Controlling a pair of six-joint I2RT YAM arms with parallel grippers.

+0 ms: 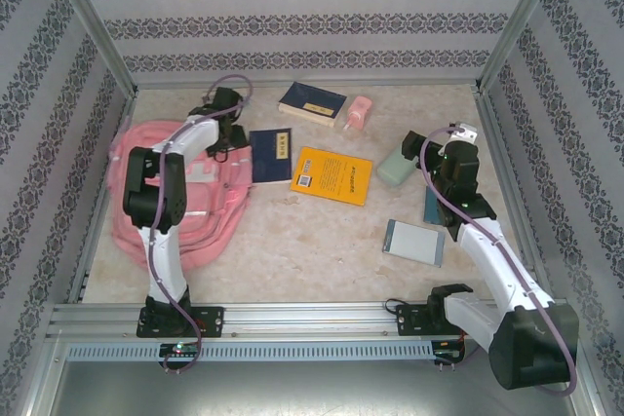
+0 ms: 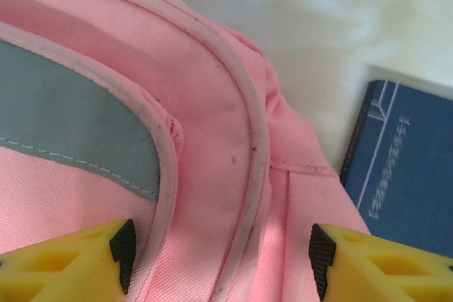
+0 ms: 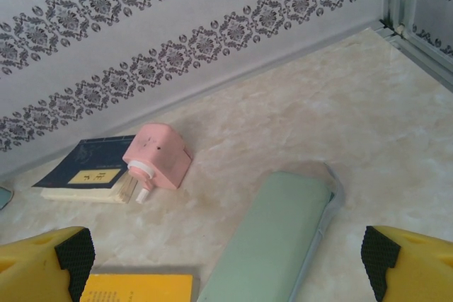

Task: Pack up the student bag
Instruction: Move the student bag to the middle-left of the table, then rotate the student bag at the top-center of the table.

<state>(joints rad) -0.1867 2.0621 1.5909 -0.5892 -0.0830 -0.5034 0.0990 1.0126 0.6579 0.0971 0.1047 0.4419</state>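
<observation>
The student bag (image 1: 210, 216) lies flat on the left side of the desk (image 1: 312, 250), its pink fabric spread under the left arm. The left claw (image 2: 223, 252) hangs low over the bag's far right edge, its yellow fingers apart with a ridge of white-piped pink fabric between them; whether the pads press that fabric cannot be told. Just beside the bag on its right lies a dark blue book (image 1: 271, 155), close to the left claw. A yellow book (image 1: 332, 174) sits next to it toward the middle, and a second dark blue book (image 1: 312, 102) rests near the back wall with a pink sharpener (image 1: 359, 112) just beside it. The right claw (image 3: 226, 252) stands wide apart and holds nothing, poised above a mint-green case (image 1: 395, 167) on the right side. A grey notebook (image 1: 414, 242) lies nearer the arm bases.
</observation>
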